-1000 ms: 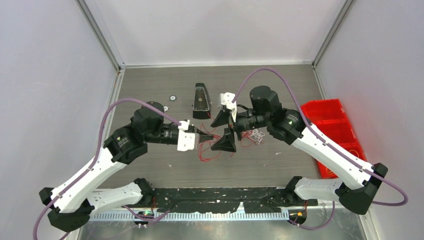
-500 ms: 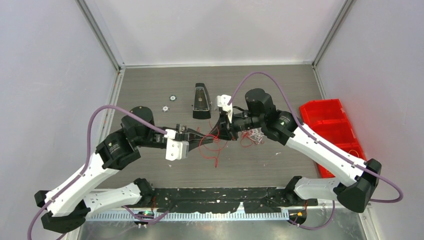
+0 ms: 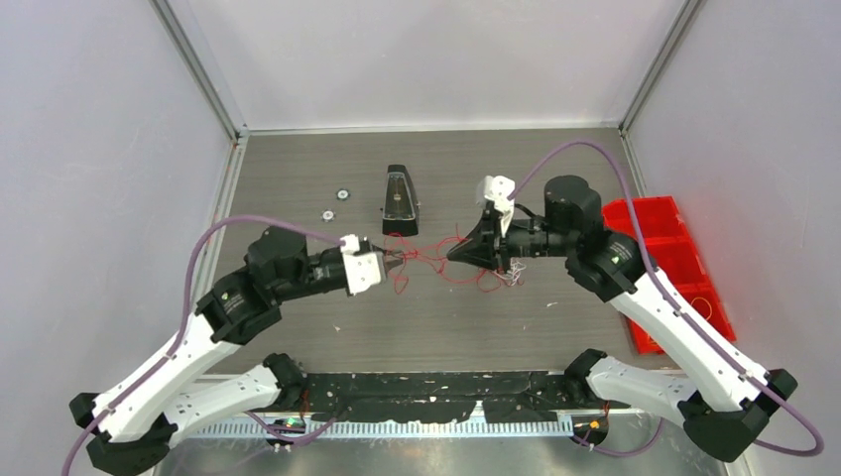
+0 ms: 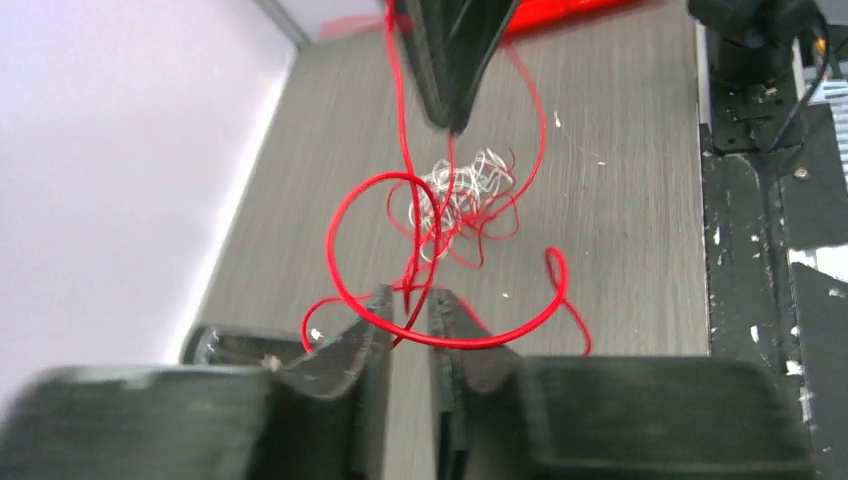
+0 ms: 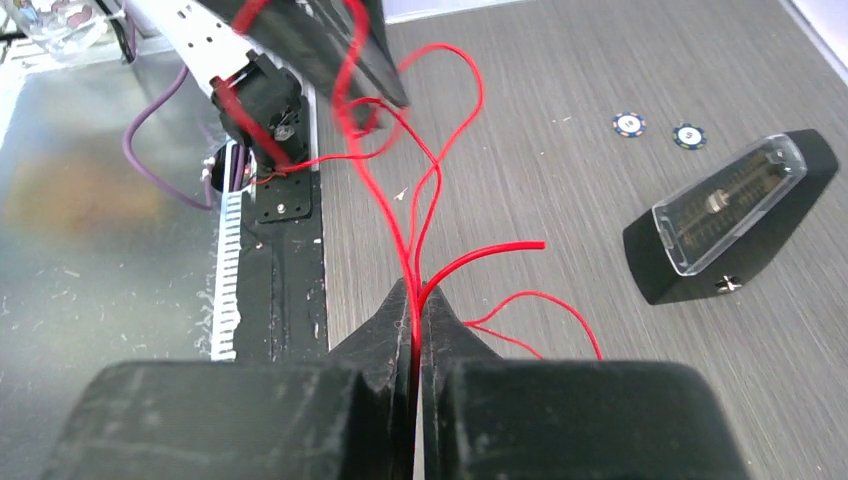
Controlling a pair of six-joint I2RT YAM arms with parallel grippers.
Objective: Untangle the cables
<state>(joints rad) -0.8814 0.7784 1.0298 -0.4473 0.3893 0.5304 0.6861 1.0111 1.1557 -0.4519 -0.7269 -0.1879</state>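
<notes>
Both arms have the red cable [image 5: 500, 248] pinched: left gripper [image 4: 408, 318] is nipping a loop of it, right gripper [image 5: 415, 312] is clamped tight on a couple of strands. From the top the stretched bit runs 9-to-3, with the right tip at 3 o'clock from the left, fairly close. The white cable wad [image 3: 511, 270] lies on the table around 4 o'clock of the right tip, so I'd say that arm's nearer to it.

Pale walls [image 3: 417, 59], grey wood-grain table [image 3: 298, 169]
</notes>
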